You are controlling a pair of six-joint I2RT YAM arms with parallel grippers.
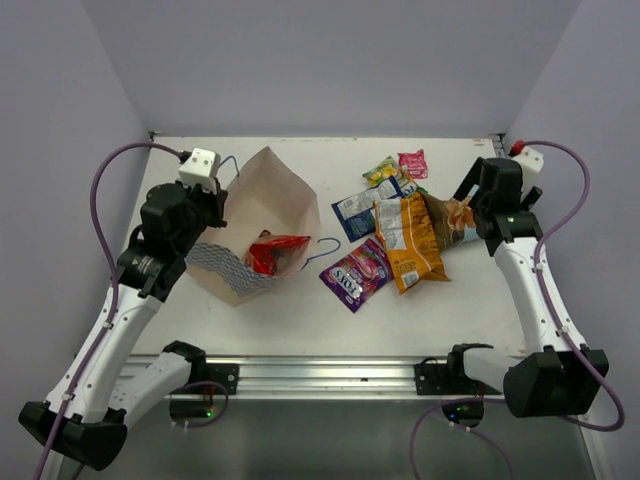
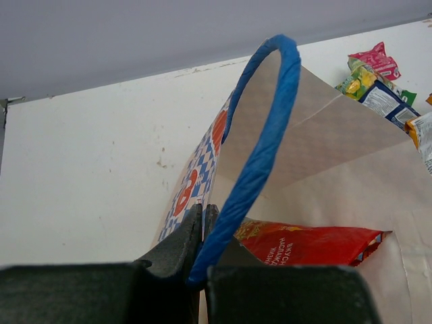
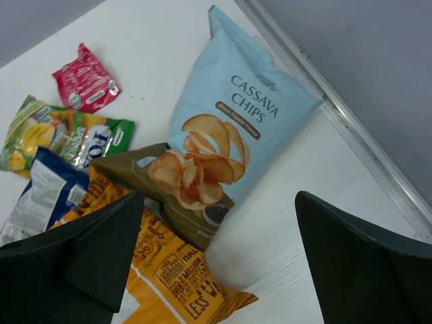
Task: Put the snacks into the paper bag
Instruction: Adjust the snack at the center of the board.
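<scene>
Nearest the arm bases, on the white table (image 1: pixel 300 320): left gripper (image 2: pixel 202 219) clamped tight on the rim of the tan paper bag with blue-and-white checks and orange prints (image 1: pixel 262 205), right beside the root of its thin blue cord handle (image 2: pixel 260 152), which arches up in front of the wrist camera. Bag standing upright, mouth gaping upward, plain off-white inside showing. Within it, near the bottom, a red crinkly foil packet (image 1: pixel 275 252). Second blue handle (image 1: pixel 322 250) curling over the table just outside the mouth.

To the right of the bag, loose on the table: a purple pack with white lettering (image 1: pixel 357 272), closest to the bases, touching the long orange chip bag (image 1: pixel 408 240). Orange bag lying across the lower edge of a light-blue cassava chips bag with a brown band (image 3: pixel 233 135).

Right gripper (image 3: pixel 223 256) spread wide, gripping nothing, poised above the orange and light-blue bags.

Farther back: a blue-and-white packet (image 1: pixel 360 208) partly under the orange bag, then a yellow-green packet (image 3: pixel 61 138), and farthest, a small pink packet (image 3: pixel 86 79) lying alone, near the yellow-green one.
</scene>
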